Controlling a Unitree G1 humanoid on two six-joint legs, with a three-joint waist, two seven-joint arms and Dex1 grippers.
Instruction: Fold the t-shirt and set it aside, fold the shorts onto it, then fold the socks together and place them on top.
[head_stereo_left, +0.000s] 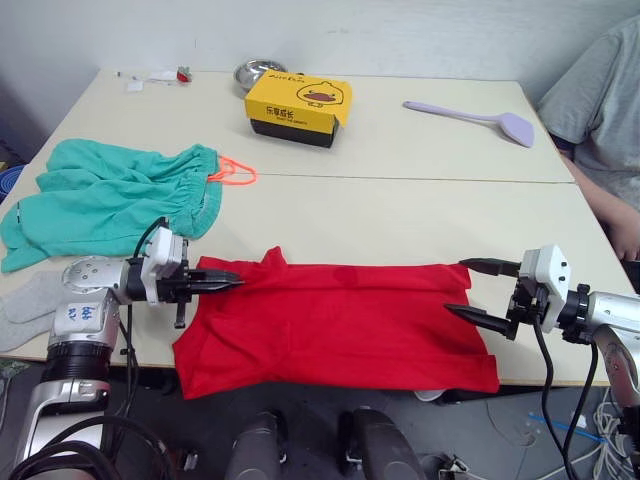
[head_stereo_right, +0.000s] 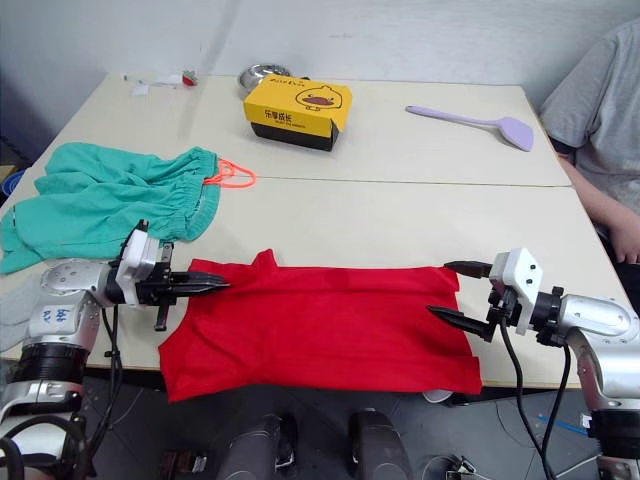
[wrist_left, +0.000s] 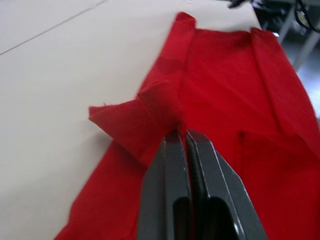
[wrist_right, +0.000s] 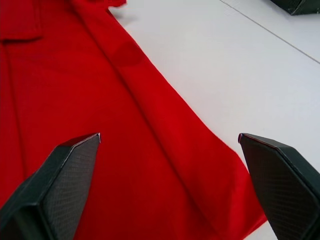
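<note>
From the head, the t-shirt (head_stereo_left: 340, 325) lies along the table's (head_stereo_left: 420, 215) near edge, its hem overhanging. The left gripper (head_stereo_left: 232, 283) is clamped on one end; the right gripper (head_stereo_left: 468, 289) gapes at the other.

Left wrist: only a small bunch is pinched, which could slip.

Right wrist: fingers (wrist_right: 55, 187) straddle the corner, which could be missed.

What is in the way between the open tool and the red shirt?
Nothing visible. The right tool is open at the t-shirt's edge, bare table beside it. The left tool is shut on the other end.
</note>
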